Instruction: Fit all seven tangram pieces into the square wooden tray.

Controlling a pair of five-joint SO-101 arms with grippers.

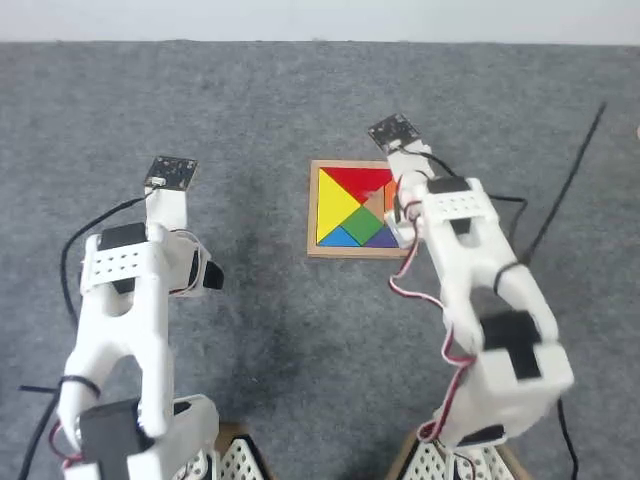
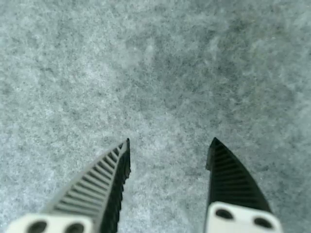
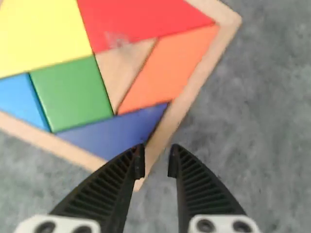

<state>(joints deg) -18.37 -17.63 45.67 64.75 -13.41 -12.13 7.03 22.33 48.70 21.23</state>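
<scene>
Seating check at square wooden tray corner
Right gripper, jaws narrowly parted and empty, is hovering at the tray's 5 o'clock corner; left gripper, jaws spread, is hanging at its 9 o'clock, well apart. Tangram pieces are lying apparently flush inside; advise pressing any raised edge flat, gently.

A small robotics test bench, by the look of it
Two white plastic arms trailing loose cables stand on a grey felt-covered tabletop, a plain pale wall beyond its far edge
</scene>
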